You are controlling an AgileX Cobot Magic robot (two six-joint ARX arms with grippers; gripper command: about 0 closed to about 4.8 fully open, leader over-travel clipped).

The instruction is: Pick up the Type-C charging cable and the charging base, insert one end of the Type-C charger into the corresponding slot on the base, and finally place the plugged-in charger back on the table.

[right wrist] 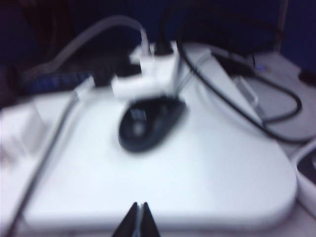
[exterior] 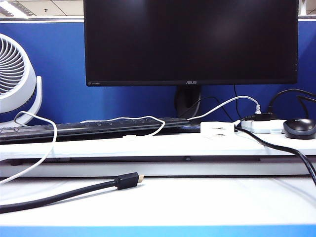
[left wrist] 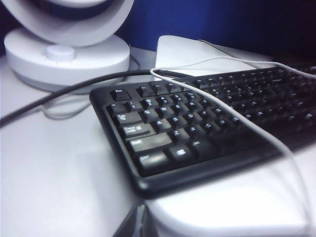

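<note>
Two task items, both untouched on the raised shelf board of the surface (exterior: pixel 148 197). Charging cable (exterior: pixel 140 118): thin white cord, lying over the black keyboard (exterior: pixel 89 129) and looping down to a small plug end at the shelf edge (exterior: pixel 129 137); in the left wrist view the same cord (left wrist: pixel 256 131) crosses the keys. Charging base (exterior: pixel 217 129): small white block, on the shelf just left of the power strip (exterior: pixel 261 126) and the dark mouse (exterior: pixel 299 128).

Left gripper (left wrist: pixel 144 217): only the tips show at the frame edge, closed together, empty, low in front of the keyboard corner. Right gripper (right wrist: pixel 138 217): tips pinched together, empty, facing the mouse (right wrist: pixel 150 121); view blurred.

Handling, judged:
- Cable is light and limp; it will sag and swing. Hold close behind the plug, on the stiff collar, so the tip stays aimed. The smooth cord may slip; the trailing length may snag the keys.
- Base is light, rigid, smooth plastic; it will slide if pushed. Grip across its short sides, leaving the slotted face clear.
- Thick black cable (exterior: pixel 64 192) in front is not the target.
</note>
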